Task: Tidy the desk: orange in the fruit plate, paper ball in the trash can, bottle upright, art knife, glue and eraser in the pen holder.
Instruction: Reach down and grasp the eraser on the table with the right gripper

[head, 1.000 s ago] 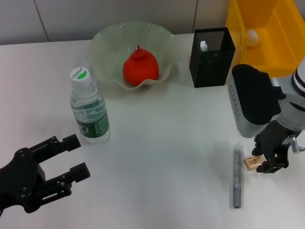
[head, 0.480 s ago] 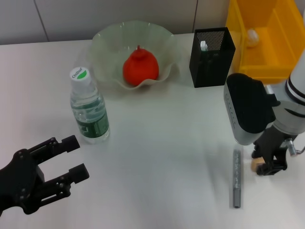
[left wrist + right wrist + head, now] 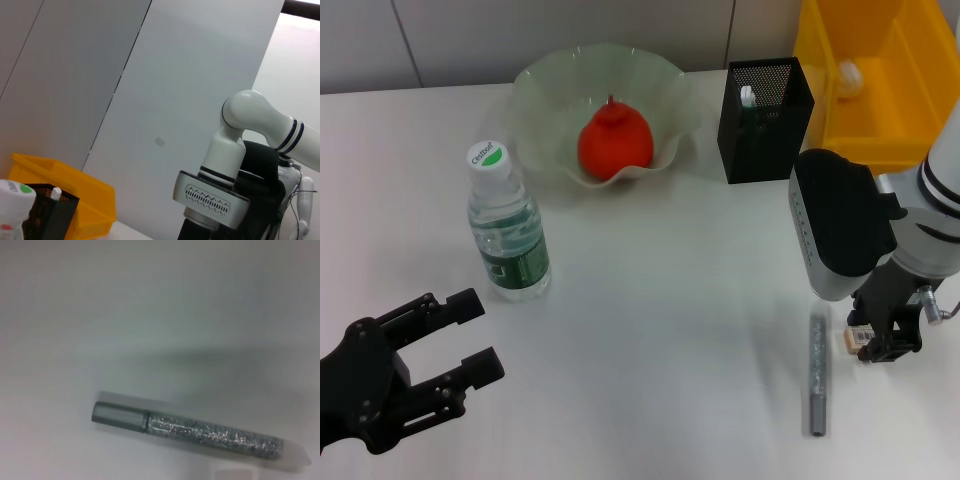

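Your right gripper point(image 3: 873, 342) pinches the eraser point(image 3: 855, 338); pen holder point(image 3: 765, 120) lies up-table, slightly left; left gripper point(image 3: 440, 345) spread, far.

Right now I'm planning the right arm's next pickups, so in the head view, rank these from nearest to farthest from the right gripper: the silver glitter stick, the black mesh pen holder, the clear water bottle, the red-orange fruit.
1. Silver glitter stick, lying just left of the right gripper.
2. Black mesh pen holder, behind it.
3. Red-orange fruit, in the pale-green bowl, far left.
4. Clear water bottle, farthest left.
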`<action>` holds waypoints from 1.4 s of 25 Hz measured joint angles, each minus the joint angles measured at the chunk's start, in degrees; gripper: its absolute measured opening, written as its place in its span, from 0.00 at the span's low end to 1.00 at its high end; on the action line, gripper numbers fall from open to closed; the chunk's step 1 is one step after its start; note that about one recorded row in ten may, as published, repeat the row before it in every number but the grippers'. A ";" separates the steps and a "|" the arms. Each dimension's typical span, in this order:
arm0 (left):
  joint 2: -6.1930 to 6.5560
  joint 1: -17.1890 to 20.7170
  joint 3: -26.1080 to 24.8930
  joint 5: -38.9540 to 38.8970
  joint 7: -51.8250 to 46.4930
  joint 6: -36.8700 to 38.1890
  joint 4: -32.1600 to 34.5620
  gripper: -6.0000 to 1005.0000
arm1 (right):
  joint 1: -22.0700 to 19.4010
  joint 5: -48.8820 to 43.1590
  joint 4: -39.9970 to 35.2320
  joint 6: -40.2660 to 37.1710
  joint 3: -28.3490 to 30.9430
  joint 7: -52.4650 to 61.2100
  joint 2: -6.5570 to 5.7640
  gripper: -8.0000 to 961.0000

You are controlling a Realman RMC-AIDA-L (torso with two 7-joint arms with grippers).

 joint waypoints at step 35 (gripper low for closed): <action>0.08 0.41 0.00 -0.09 0.00 0.38 0.00 0.74 | -4.84 -0.70 -14.15 1.12 0.50 8.21 0.04 0.15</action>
